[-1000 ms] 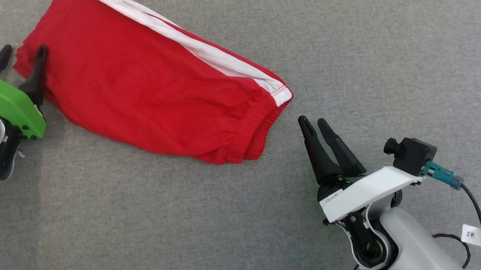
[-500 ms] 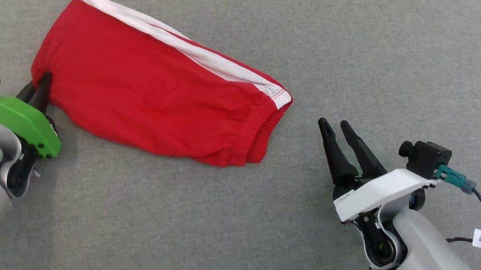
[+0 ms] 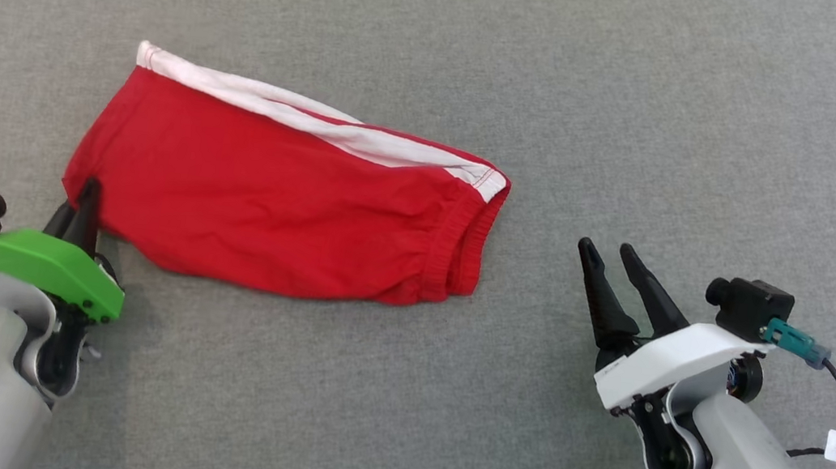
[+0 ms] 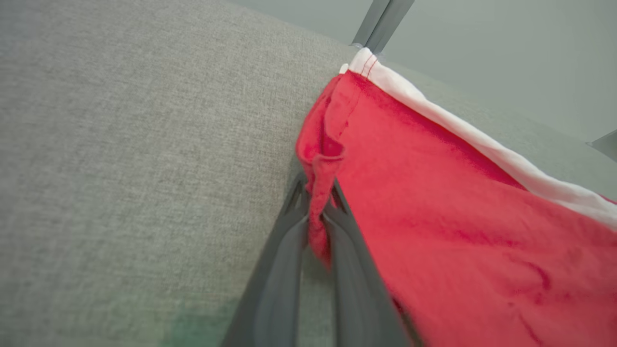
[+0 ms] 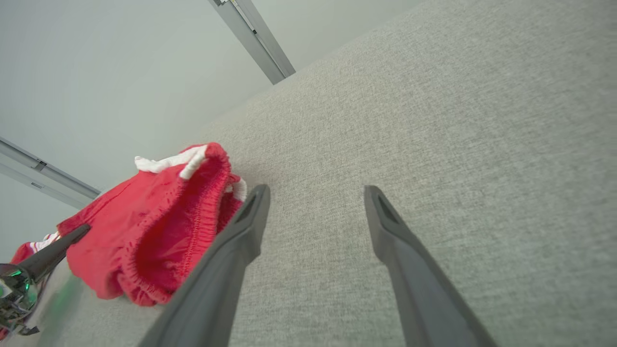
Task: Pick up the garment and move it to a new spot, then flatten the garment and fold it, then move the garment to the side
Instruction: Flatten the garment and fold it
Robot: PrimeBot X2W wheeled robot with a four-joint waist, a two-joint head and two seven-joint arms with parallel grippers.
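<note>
Garment [image 3: 275, 206] corner pinched between left gripper [image 4: 317, 195] fingers [image 4: 282, 272]

Left pincer [image 3: 87, 192] tight together — right pincer [image 3: 606, 249] wide apart.

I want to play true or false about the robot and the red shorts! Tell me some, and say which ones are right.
1. The left gripper pinches a corner of the red shorts. True.
2. The right gripper holds the shorts too. False: it is open and apart from them, over the grey upholstery.
3. A white stripe runs along one edge of the shorts. True.
4. The elastic waistband faces the left gripper. False: it faces the right gripper.
</note>
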